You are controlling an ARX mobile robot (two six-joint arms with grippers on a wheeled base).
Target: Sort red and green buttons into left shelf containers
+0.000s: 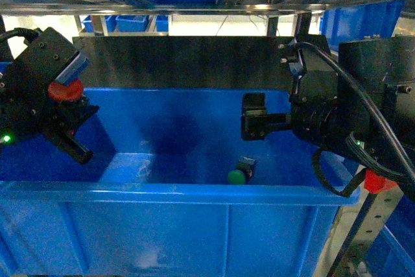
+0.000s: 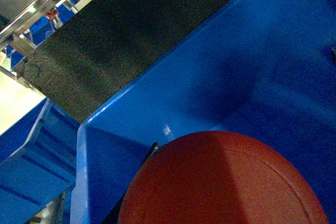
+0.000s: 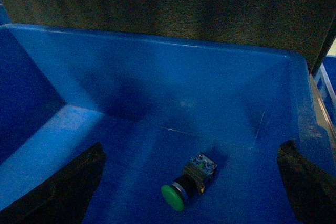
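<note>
At the left of the head view, the left gripper (image 1: pixel 68 105) is holding the red button (image 1: pixel 65 90) clenched in its jaws above the blue bin (image 1: pixel 194 194). The green button (image 1: pixel 239 173) is lying on its side on the bin floor, lower centre, while the right gripper (image 1: pixel 254 116) is hovering above it with jaws spread and holding nothing.

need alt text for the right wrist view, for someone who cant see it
A green-capped push button lies on its side on the floor of a deep blue plastic bin, cap toward the camera. The right gripper's two dark fingertips frame the bottom corners, spread wide with nothing between them.
</note>
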